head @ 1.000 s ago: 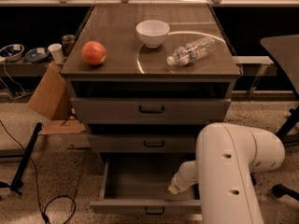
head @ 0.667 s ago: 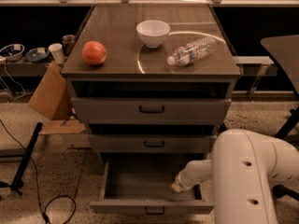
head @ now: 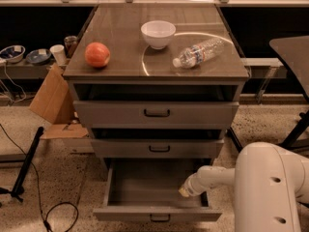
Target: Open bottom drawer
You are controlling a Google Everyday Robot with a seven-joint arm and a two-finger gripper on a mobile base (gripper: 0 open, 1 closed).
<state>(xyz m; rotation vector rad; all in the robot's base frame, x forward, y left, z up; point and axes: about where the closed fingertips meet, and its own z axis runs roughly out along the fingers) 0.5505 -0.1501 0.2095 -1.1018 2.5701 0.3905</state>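
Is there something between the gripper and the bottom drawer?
Nothing visible does. The gripper is over the right inner side of the bottom drawer, which stands pulled out with its plain grey inside showing.

No readable text, numbers or signs, water bottle (head: pixel 199 52) label illegible on the table (head: pixel 116 35), end effector (head: pixel 185 191) at right side of open bottom drawer (head: pixel 145 185), unmarked

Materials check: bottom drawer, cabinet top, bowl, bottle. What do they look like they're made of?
Bottom drawer: likely painted sheet metal, going by the matte grey finish and thin flat walls.
Cabinet top: glossy brown, perhaps laminate or glass-covered, since it reflects light.
Bowl: smooth white, ceramic or plastic, cannot tell which.
Bottle: clear plastic, see-through with a label.
Gripper sits over the open drawer's right side.
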